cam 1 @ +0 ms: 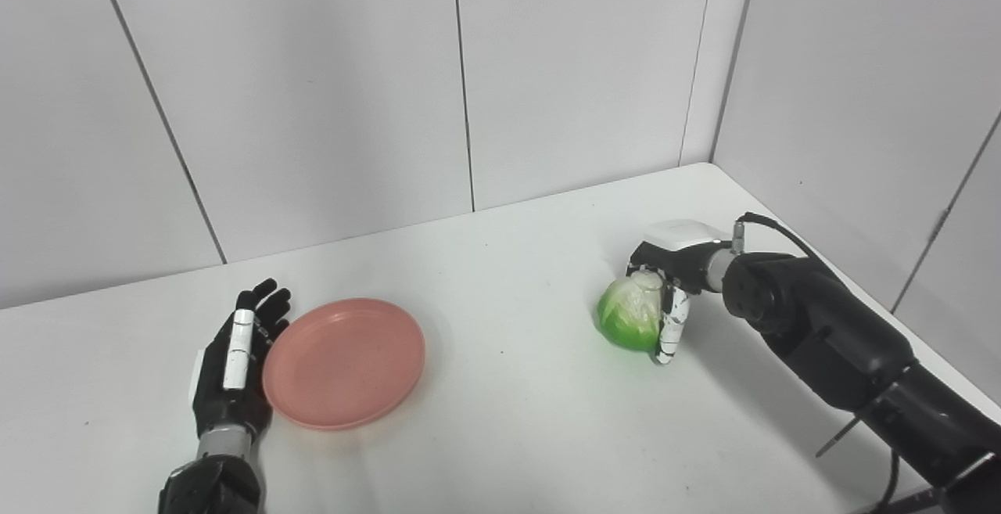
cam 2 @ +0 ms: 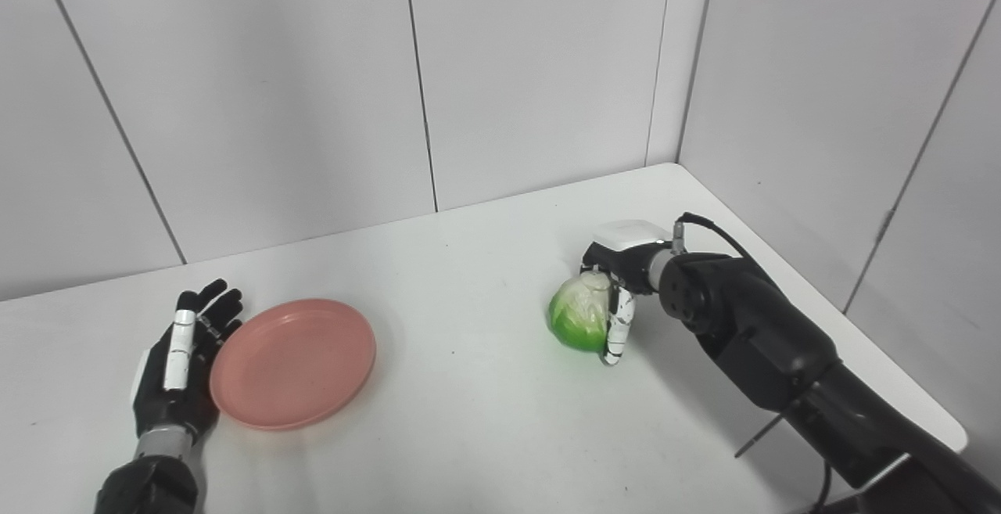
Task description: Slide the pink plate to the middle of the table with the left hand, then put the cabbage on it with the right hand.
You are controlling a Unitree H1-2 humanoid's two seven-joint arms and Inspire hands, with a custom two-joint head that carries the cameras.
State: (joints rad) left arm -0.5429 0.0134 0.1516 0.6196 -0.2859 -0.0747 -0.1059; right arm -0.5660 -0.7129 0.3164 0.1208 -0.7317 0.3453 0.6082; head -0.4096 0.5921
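A pink plate (cam 1: 344, 363) lies flat on the white table (cam 1: 508, 389), left of centre. My left hand (cam 1: 235, 357) rests open on the table against the plate's left rim, fingers straight and pointing away from me. A green cabbage (cam 1: 629, 313) sits on the table at the right. My right hand (cam 1: 671, 279) is cupped over its top and right side, with fingers (cam 1: 670, 326) running down beside it to the table. Whether the hand grips the cabbage firmly is hard to tell.
Grey wall panels (cam 1: 469, 84) close off the back and the right side of the table. The table's right edge (cam 2: 923, 412) runs under my right forearm (cam 1: 844, 342). Bare tabletop lies between plate and cabbage.
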